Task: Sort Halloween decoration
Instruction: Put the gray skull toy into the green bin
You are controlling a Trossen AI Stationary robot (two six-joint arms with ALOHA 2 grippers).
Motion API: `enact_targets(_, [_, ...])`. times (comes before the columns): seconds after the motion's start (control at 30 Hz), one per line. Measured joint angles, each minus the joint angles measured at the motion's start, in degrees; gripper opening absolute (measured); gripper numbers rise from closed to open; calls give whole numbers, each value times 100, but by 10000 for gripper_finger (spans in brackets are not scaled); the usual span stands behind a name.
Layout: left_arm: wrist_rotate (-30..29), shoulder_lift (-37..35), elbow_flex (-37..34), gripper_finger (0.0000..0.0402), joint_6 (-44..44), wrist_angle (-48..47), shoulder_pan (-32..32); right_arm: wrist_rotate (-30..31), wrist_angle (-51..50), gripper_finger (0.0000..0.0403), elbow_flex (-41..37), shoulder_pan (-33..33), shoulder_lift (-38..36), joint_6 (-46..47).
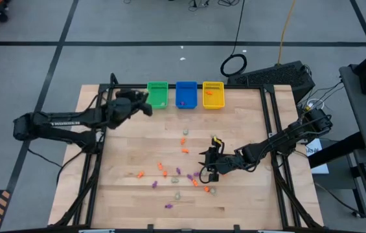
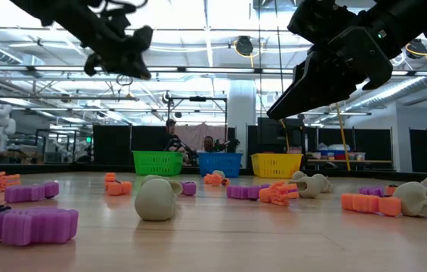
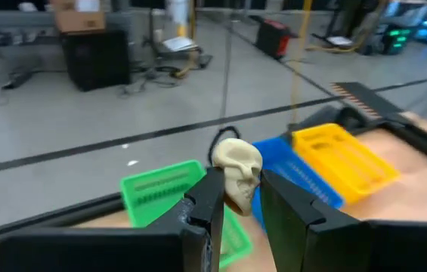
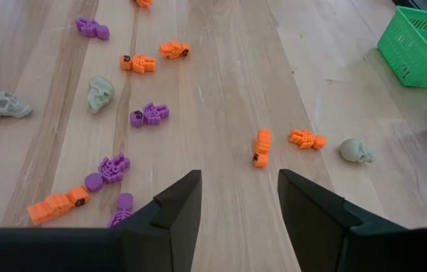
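Observation:
Small orange, purple and pale beige Halloween trinkets (image 1: 181, 173) lie scattered on the middle and near part of the wooden table (image 1: 247, 200). A green bin (image 1: 158, 94), a blue bin (image 1: 186, 94) and a yellow bin (image 1: 213, 94) stand in a row at the far edge. My left gripper (image 1: 145, 106) hangs above the table just left of the green bin (image 3: 164, 193), shut on a pale beige skull (image 3: 237, 162). My right gripper (image 1: 207, 166) stands open above the trinkets (image 4: 261, 146), holding nothing. My left gripper pinches the skull's lower part (image 3: 236, 198) between its two fingers, only the fingertips (image 3: 211, 189) on it. The fingers reach toward the table's far edge, slanting slightly down. The skull stands upright above the fingertips, lifted clear of the table and bins.
Some trinkets lie in the blue (image 3: 292, 177) and yellow (image 3: 345, 159) bins. Dark frame rails (image 1: 270, 123) run along the table's sides. A black case (image 1: 280, 72) and cables lie on the floor beyond the far right corner. Bare wood shows between the bins and the trinkets.

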Motion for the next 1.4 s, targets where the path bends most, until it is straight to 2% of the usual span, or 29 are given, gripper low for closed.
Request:
enact_targets(0.2, [807,707,0,81,-45,26,799,1,0,164,0,0,-2,1])
enact_targets(0.33, [1043,1251,0,81,-44,137,1059,-1,0,164,-1,0,-1,-1])
enact_targets(0.67, [1345,2159,0,81,-42,841,1130,0,-2,164,-2,0,-2,-2])
enact_targets(1.1, [1628,2708,0,82,-93,1027,1340,1,-4,164,0,0,0,-1])
enact_targets(1.23, [1628,2780,0,98,-199,999,1429,-1,-6,164,0,1,-2,-1])
enact_targets(1.4, [1628,2820,0,147,-197,989,1486,-1,-7,164,0,0,-2,-1])
